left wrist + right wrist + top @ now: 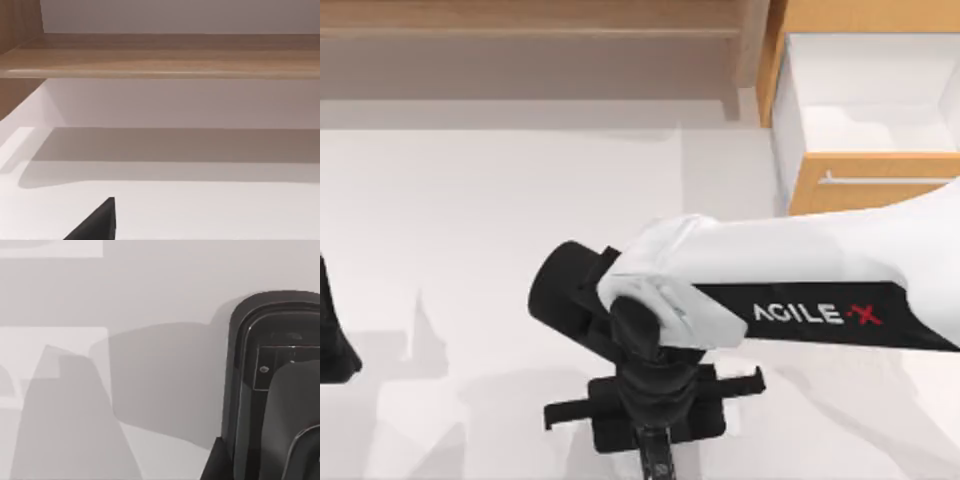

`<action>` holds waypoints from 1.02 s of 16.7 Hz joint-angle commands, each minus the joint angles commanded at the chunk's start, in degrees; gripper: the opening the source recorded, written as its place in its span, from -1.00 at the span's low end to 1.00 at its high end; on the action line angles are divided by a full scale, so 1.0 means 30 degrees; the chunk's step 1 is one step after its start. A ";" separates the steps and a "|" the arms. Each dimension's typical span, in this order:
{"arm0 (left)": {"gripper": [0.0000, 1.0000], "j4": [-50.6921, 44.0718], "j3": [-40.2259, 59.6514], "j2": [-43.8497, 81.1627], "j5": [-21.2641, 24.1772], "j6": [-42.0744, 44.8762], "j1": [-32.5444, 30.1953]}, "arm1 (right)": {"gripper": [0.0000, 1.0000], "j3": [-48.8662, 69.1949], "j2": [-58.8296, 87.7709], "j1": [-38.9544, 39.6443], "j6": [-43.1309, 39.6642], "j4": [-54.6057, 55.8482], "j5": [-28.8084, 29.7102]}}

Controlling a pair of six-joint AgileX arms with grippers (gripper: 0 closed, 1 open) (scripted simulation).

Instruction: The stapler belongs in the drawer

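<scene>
White tabletop (pixel 470 200), backed by a long wooden shelf (pixel 520 25). Drawer (pixel 875 180): at the table's far right corner, beside the shelf's right end, pulled open, white inner walls bare, orange-brown front with a silver bar handle (pixel 890 181). Right arm (pixel 800 270): reaches from the drawer side toward the table's near edge. Right gripper (pixel 655 425): well apart from the drawer, pointing down; whether its fingers are wide, narrow or holding something cannot be told. Stapler (pixel 272 385): a black, round-ended body close under the right wrist camera, at the near edge, far from the drawer; contact with the fingers is not visible. Left gripper (pixel 335 340): parked at the table's left edge, finger spacing also hidden. Step judged: securing the stapler. Advice: close squarely across the narrow body, lift clear of the table, carry over the drawer front, release above the white interior.
</scene>
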 joint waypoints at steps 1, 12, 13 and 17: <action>1.00 0.0000 0.0000 0.0000 0.0000 0.0000 0.0000 | -0.96 0.0000 0.0000 0.0000 0.0000 0.0000 0.0000; 1.00 0.0000 0.0000 0.0000 0.0000 0.0000 0.0000 | -1.00 0.0184 -0.0150 -0.0034 0.0013 -0.0245 0.0014; 1.00 0.0000 0.0000 0.0000 0.0000 0.0000 0.0000 | -1.00 0.0356 -0.0252 -0.0024 0.0013 -0.0510 0.0010; 1.00 0.0000 0.0000 0.0000 0.0000 0.0000 0.0000 | -1.00 0.0991 -0.0760 -0.0040 -0.0012 -0.1889 0.0007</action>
